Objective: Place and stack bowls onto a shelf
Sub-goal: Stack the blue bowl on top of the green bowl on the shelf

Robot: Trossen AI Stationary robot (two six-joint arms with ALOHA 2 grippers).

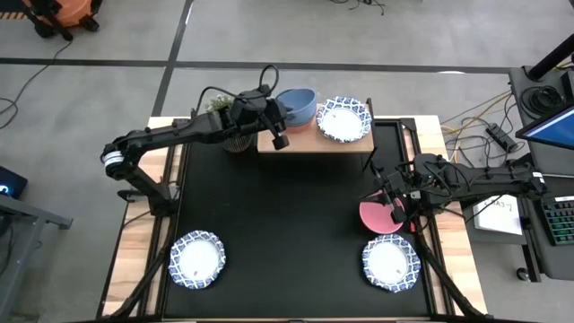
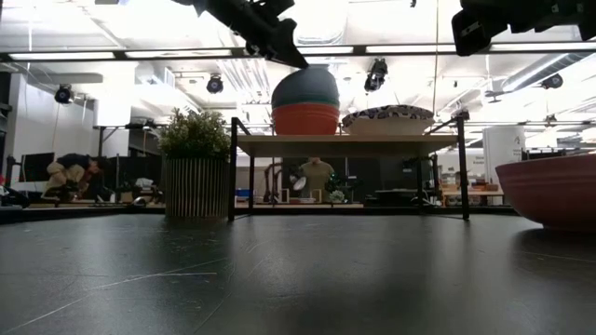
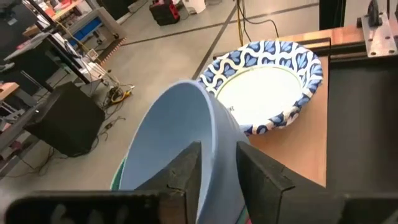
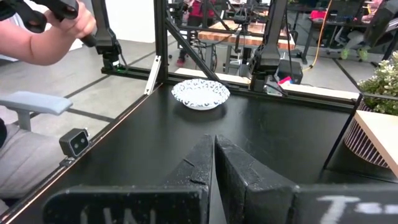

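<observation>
My left gripper (image 1: pixel 285 115) is at the light-wood shelf (image 1: pixel 309 141) and is shut on a grey-blue bowl (image 3: pixel 180 143). That bowl sits tilted on a red bowl (image 2: pixel 305 120) at the shelf's left end, and a strip of green (image 3: pixel 118 179) shows beneath it. A blue-patterned white bowl (image 1: pixel 343 119) rests on its base on the shelf's right part. My right gripper (image 4: pixel 215 157) is shut and empty, raised above a pink bowl (image 1: pixel 379 218) that stands on the mat. Two more patterned bowls (image 1: pixel 197 260) (image 1: pixel 390 262) stand near the table's near edge. My left gripper holds the grey-blue bowl by its rim (image 3: pixel 219 146), one finger inside (image 3: pixel 186 171) and one outside (image 3: pixel 264 177). The fingers come from the table's left, slanting down. The bowl is tilted, its held side raised, its lower part on the red bowl (image 2: pixel 305 120).
A potted green plant (image 2: pixel 196 172) stands on the table just left of the shelf, under my left arm. The black mat (image 1: pixel 287 215) between shelf and near bowls is bare except for the pink bowl. A person's hand (image 4: pixel 50 31) holding a control handle shows beyond the table's near edge.
</observation>
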